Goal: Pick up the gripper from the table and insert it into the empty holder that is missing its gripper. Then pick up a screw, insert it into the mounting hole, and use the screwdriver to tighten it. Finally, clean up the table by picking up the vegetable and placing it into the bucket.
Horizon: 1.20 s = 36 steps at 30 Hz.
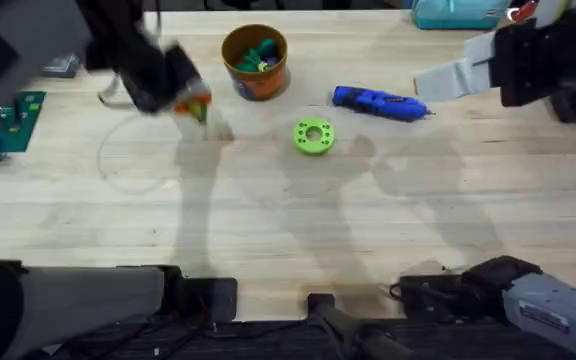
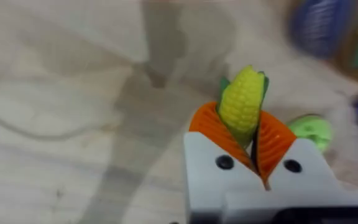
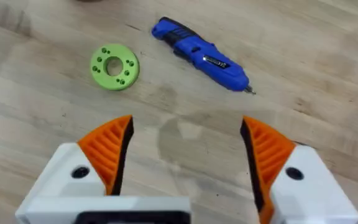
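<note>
step in hand: the last one, clearing the table; the small yellow toy corn cob with green husk, the vegetable (image 2: 243, 102), is already lifted and on its way to the bucket.
left gripper (image 2: 248, 138): white fingers with orange ribbed pads (image 2: 211, 127) closed around the lower end of the vegetable, which stands upright out of them; seen from overhead, it hangs above the pale wooden table (image 1: 288, 230).
bucket: the small round orange-brown bucket (image 1: 255, 62) with colourful pieces inside stands near the left gripper, just beyond it toward the middle of the table.
next move, as judged: carry the vegetable over the bucket's rim, then part the fingers; a release too early would drop it on the table.
right gripper (image 3: 185, 152): spread wide, holding nothing, hovering above bare table.
screwdriver: the thick bright-blue cylindrical powered screwdriver (image 3: 201, 54) lies ahead of the right gripper, well apart.
ring: a flat lime-green ring (image 3: 114, 66) lies beside the screwdriver, untouched.
</note>
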Each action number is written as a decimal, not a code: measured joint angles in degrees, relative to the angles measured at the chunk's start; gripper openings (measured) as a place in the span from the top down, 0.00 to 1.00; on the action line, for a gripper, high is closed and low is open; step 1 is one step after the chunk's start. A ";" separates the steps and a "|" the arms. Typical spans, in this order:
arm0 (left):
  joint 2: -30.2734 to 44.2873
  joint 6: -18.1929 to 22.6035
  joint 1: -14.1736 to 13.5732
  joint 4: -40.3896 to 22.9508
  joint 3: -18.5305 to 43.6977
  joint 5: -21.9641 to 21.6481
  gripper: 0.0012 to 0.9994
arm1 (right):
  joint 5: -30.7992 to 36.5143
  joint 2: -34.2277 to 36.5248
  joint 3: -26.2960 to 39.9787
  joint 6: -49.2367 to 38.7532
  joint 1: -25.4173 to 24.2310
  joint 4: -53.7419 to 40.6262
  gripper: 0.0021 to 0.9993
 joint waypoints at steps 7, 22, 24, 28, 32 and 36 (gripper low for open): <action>-1.34 6.42 -0.83 11.19 8.93 2.43 0.98 | 0.00 0.00 0.00 0.00 0.01 0.04 0.00; 12.19 9.74 -8.63 29.41 9.05 2.71 0.98 | 0.00 0.00 -0.02 0.00 0.00 0.13 0.00; 14.17 9.74 -8.74 29.60 9.05 2.87 0.98 | 0.00 0.00 -0.02 0.00 0.01 0.13 0.00; 15.36 9.74 -8.76 29.67 9.03 3.62 0.98 | 0.00 0.00 -0.02 0.00 0.02 0.13 0.00; 15.14 10.12 -8.76 29.89 9.05 4.14 0.61 | 0.00 0.00 -0.02 -0.01 0.00 0.13 0.00; 15.01 10.04 -8.76 29.26 9.05 4.18 0.05 | 0.00 0.00 -0.02 0.00 0.01 0.13 0.00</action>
